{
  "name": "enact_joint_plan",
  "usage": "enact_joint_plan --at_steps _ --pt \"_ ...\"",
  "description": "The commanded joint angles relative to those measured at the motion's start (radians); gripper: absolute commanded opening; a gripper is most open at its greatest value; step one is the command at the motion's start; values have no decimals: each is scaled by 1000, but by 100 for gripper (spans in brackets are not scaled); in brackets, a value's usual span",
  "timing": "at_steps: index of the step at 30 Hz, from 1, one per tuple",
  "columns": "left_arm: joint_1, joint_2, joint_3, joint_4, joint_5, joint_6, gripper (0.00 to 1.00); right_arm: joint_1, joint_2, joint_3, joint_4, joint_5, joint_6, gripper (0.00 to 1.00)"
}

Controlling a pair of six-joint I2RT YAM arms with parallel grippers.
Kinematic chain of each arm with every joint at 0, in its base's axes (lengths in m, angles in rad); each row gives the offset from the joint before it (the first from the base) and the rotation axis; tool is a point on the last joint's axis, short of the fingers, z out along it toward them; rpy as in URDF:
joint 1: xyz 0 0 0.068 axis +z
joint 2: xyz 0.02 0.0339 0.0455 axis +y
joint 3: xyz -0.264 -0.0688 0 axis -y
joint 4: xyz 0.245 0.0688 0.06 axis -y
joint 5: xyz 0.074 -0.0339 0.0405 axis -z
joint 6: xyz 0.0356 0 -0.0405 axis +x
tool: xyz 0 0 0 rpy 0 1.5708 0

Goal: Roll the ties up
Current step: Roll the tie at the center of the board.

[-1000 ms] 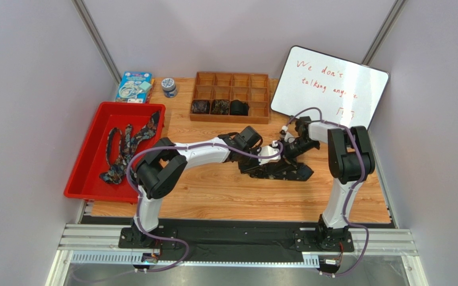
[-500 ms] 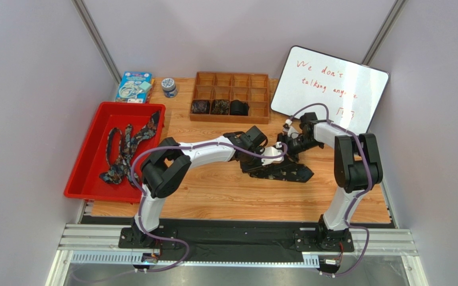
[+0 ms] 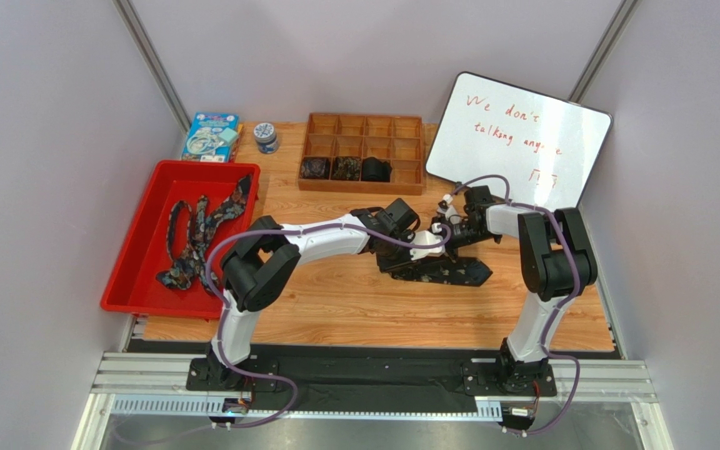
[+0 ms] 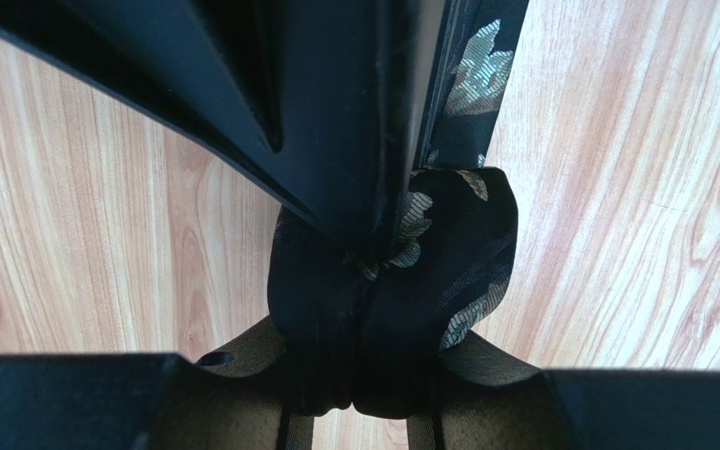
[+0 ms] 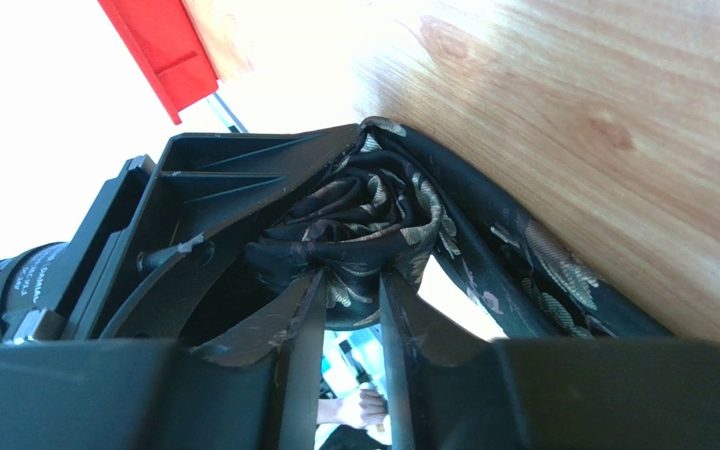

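1. The step in hand is rolling one tie (image 3: 448, 273) in the middle of the table (image 3: 336, 309).
2. Part of the tie is already a coil (image 4: 439, 272). The rest lies flat on the wood, just beside the two grippers.
3. The left gripper (image 4: 373, 370) hugs the coil from the outside. Its fingers are clamped on the coil's sides.
4. The right gripper (image 5: 350, 305) comes in from the other side. Its two thin fingers are close together and pinch the folds at the coil's middle.
5. I think the whole job is partway done. Three rolled ties (image 3: 345, 170) sit in the box (image 3: 378, 128). Loose ties (image 3: 195, 230) lie in the red tray (image 3: 129, 281).
6. The next move is probably to turn the coil so more of the flat part winds on.
7. That calls for one gripper to hold tight while the other lets go and grabs again.
8. The coil should stay low by the wood so the flat part winds on straight.
9. If both let go at once, the coil may spring open.
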Motion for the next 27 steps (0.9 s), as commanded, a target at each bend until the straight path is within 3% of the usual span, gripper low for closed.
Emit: enact_joint_plan --at_steps 1,3,7,10,17,26,27 --pt "-8 60 -55 -61 7 -35 31 26 44 -1 31 14 -19 12" --pt "0 57 -54 -57 7 -47 32 25 73 13 -18 47 -62 0" --pt "21 45 -44 -58 25 -68 39 -1 72 11 -43 109 -82 0" --pt "50 0 -61 -34 80 -81 50 -18 69 22 -72 143 -119 0" --pt "72 -184 -179 147 200 -108 68 -41 78 17 -86 241 -165 0" --pt "72 -173 -172 236 278 -165 74 -41 50 5 -92 359 -189 0" --pt "74 -167 -170 247 289 -169 86 -40 50 8 -90 376 -188 0"
